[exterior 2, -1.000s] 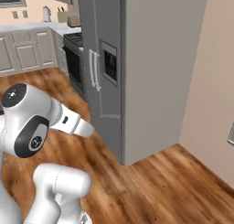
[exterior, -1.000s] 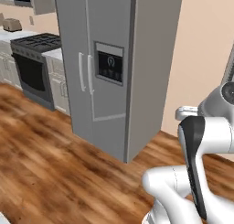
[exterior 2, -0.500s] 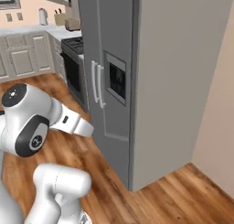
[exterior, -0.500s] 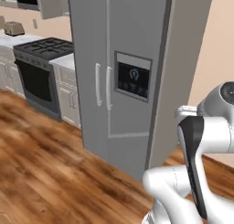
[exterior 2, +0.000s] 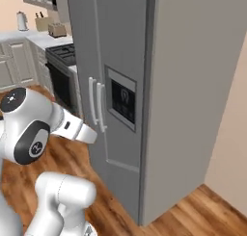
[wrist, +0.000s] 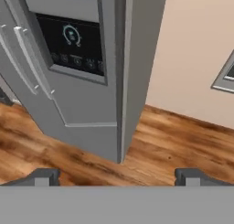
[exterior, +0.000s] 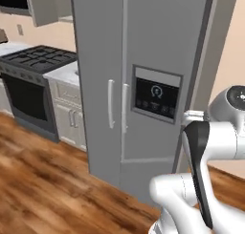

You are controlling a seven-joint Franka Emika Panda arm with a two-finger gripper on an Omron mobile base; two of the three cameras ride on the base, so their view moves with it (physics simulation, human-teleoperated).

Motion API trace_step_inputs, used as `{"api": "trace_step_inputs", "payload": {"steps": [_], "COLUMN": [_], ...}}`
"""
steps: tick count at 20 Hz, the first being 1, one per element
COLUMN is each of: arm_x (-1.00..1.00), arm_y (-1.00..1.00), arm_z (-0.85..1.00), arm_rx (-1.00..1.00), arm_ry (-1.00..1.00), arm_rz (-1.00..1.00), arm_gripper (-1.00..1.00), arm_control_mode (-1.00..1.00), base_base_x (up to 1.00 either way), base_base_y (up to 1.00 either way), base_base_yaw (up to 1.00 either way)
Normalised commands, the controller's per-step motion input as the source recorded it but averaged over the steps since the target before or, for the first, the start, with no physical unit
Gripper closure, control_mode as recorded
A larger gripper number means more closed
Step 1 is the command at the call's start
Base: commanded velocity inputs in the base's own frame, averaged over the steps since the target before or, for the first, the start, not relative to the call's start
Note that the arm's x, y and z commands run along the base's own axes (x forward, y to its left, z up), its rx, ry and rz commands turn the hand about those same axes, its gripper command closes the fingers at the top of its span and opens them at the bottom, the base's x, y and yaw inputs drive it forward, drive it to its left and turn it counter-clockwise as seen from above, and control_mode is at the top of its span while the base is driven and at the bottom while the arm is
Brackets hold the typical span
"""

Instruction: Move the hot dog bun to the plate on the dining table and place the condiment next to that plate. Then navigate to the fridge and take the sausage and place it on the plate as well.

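Facing the fridge (exterior: 143, 85) with both doors shut, we hold our gripper (wrist: 116, 175) wide open and empty near its corner, so the sausage inside is still to get.

The left base view looks forward from behind the arm, on its left side, and faces the fridge (exterior: 143, 85) almost from the front, quite near. Left of the fridge it takes in the stove (exterior: 28, 80) and a white cabinet (exterior: 69, 109).

The right base view looks from behind the arm on the right side. It faces the fridge (exterior 2: 144, 95) at its right front corner, so the grey side wall is also seen. The stove (exterior 2: 60, 66) appears beyond the fridge.

The hand view sits low and looks slightly downward at the lower part of the fridge (wrist: 77, 72) and the wood floor (wrist: 173, 141) before it.

All three views share the fridge doors with the black panel (exterior: 155, 94).
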Motion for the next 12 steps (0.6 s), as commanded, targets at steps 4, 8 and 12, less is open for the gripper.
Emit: {"api": "trace_step_inputs", "payload": {"steps": [4,8,12], "arm_x": [0.0,0.0,0.0], "arm_y": [0.0,0.0,0.0], "arm_z": [0.0,0.0,0.0], "arm_rx": [0.0,0.0,0.0], "arm_ry": [0.0,0.0,0.0], "arm_rz": [0.0,0.0,0.0], "arm_gripper": [-1.0,-1.0,-1.0], "arm_control_mode": [1.0,1.0,1.0], "base_base_x": [0.42,0.08,0.0], "base_base_y": [0.3,0.44,0.56], "base_base_yaw": [-0.46,-0.55,-0.5]}}
